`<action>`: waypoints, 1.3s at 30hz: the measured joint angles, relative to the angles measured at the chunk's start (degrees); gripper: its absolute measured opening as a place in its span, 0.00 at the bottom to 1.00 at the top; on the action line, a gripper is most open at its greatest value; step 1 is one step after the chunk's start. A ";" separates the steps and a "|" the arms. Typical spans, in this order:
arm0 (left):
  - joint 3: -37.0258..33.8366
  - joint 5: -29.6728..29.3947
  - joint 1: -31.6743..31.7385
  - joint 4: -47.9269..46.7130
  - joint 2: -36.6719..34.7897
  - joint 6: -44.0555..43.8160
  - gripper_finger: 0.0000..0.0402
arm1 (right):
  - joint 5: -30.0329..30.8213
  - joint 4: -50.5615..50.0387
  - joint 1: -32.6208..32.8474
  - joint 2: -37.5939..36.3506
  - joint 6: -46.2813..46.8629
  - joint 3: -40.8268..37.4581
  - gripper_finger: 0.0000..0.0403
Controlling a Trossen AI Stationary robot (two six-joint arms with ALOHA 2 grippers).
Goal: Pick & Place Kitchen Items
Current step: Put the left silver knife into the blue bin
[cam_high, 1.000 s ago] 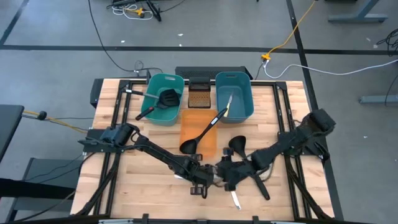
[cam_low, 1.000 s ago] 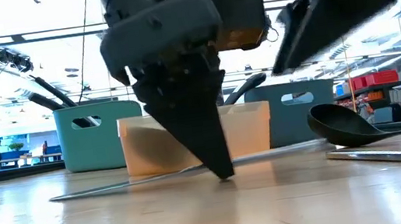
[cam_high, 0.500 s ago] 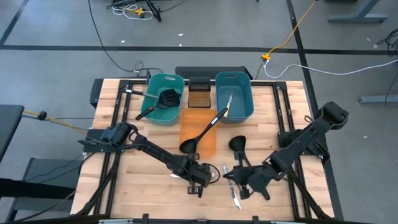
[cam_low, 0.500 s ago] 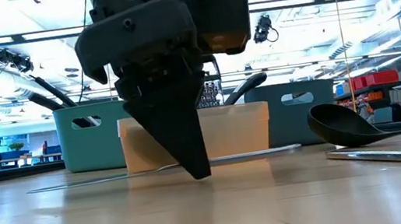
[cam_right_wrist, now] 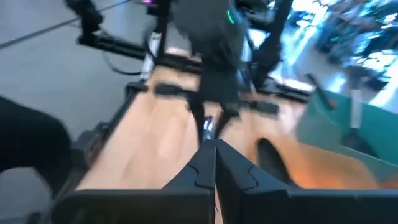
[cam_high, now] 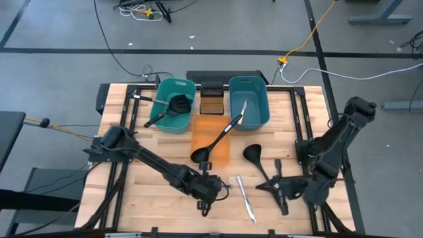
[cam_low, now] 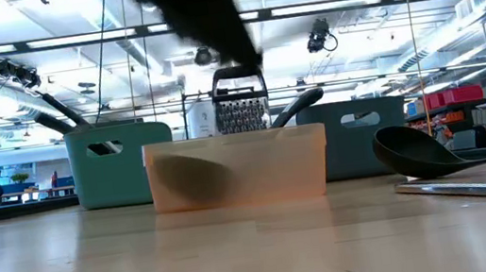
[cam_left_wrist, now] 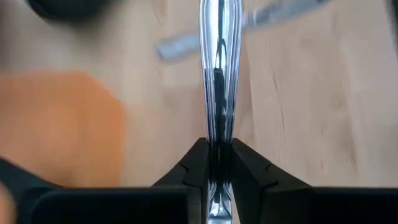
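Currently the left claw (cam_left_wrist: 217, 163) is clamped on the handle of a silver table knife (cam_left_wrist: 218, 74), held above the desk (cam_high: 145, 188) near the middle of its front edge. The right claw (cam_right_wrist: 215, 163), fingers pressed together and empty, is near the front right corner. A second silver knife (cam_high: 246, 198) and a black ladle (cam_high: 261, 166) lie on the desk between the two arms. Another ladle (cam_high: 215, 142) rests across the orange tub (cam_high: 201, 129); a slotted spatula (cam_high: 173, 106) sits in the teal tub (cam_high: 165, 122), a knife (cam_high: 243, 109) in the blue tub (cam_high: 261, 112). For a clean carry, keep the grip firm and the blade level, clear the tub rim before descending, and release only once the knife is inside the walls
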 joint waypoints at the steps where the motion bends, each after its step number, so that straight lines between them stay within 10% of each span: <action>1: 0.01 -1.53 -0.18 0.03 -1.54 1.07 0.12 | 1.76 0.82 0.57 -1.09 -0.57 -1.15 0.02; 8: 0.11 -11.40 -0.60 4.34 -13.11 11.38 0.12 | 7.82 11.23 3.12 -8.53 -3.26 -11.31 0.02; 15: 0.11 -11.89 2.05 16.19 -22.68 24.35 0.12 | -3.76 39.44 5.06 -16.35 -18.28 -23.59 0.02; 23: 0.18 -3.52 11.58 23.77 -25.88 30.82 0.12 | -8.30 56.35 1.64 -19.71 -21.31 -35.21 0.02; 39: 0.14 31.77 42.39 35.64 -19.34 27.25 0.12 | 0.00 56.45 -1.32 -19.86 -21.44 -38.78 0.03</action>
